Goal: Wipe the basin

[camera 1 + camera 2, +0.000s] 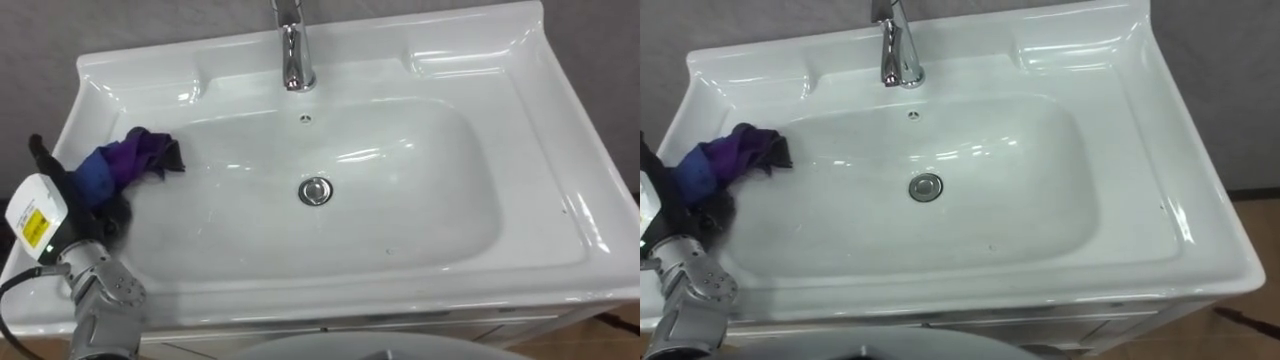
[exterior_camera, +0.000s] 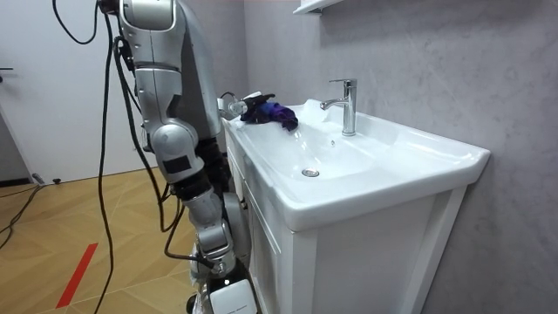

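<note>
**While the cloth (image 1: 135, 158) sits at the left rim, the bowl is unwiped**

Because your left hand (image 1: 75, 195) comes in over the basin's (image 1: 400, 190) left edge with its back up, the cloth bunches over and ahead of it. You cannot tell whether the hand is closed on the fabric, since the purple-and-blue folds cover its underside. The cloth touches the hand and spills off it toward the middle, its free end lying on the slope of the bowl. That placement looks like a starting position: the wad is on the wall, ready to be dragged across. The drain (image 1: 315, 191) lies well apart to the hand's right, and the tap (image 1: 292, 50) stands at the back rim. The robot stands close against the cabinet front.
</note>
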Tool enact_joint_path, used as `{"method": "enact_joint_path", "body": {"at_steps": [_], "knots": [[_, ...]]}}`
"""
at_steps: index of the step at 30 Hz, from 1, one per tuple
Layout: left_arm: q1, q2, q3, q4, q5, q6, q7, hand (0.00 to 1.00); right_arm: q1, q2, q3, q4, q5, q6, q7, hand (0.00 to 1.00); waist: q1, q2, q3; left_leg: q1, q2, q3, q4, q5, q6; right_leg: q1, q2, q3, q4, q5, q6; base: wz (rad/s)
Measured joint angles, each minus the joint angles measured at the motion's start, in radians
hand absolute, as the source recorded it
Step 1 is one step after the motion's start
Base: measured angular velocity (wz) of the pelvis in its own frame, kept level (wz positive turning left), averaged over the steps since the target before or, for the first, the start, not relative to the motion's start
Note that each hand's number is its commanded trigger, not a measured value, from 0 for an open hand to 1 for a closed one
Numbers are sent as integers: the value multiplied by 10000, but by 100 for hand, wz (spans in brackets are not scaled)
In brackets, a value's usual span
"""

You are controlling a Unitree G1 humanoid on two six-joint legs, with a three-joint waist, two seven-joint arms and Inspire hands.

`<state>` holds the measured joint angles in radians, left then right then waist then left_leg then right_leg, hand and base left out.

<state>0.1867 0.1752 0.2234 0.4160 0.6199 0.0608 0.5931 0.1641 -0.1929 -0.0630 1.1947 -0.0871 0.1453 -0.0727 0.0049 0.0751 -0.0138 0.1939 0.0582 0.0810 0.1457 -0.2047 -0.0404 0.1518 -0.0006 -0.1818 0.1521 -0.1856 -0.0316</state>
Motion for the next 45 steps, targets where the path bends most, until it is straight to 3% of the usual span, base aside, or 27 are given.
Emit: {"method": "enact_joint_path", "body": {"at_steps": [15,17,21,26,45], "knots": [[-8,-8,102,-1192,-193,537,-808,0,-88,47,7,-70,507,-105,-112,0,16,-113,31,-252,-1,-52,39,-1,0,-149,-15,-153,-22,5,-4,2],[-10,-6,125,-1850,-192,640,-954,0,-99,59,-1,-70,520,-168,-127,0,32,-72,57,-343,-2,-101,54,-1,0,-265,-6,-178,-12,18,-5,6],[-43,32,255,-2727,-184,642,-933,0,-68,74,-9,-68,927,-239,-313,0,1,-73,192,-353,-9,-140,50,-1,0,-129,-21,-227,-12,37,-3,1],[-267,49,311,-4002,-180,651,-949,0,-82,122,2,-60,1417,-243,-333,0,42,-40,177,-483,-17,-140,54,-1,0,-239,-38,-283,-9,37,-3,0],[-468,76,317,-4159,-170,663,-1215,0,-155,151,43,3,2057,-285,-312,0,50,9,152,-481,-25,-101,55,-1,0,-279,-40,-211,-14,36,-1,0]]}}
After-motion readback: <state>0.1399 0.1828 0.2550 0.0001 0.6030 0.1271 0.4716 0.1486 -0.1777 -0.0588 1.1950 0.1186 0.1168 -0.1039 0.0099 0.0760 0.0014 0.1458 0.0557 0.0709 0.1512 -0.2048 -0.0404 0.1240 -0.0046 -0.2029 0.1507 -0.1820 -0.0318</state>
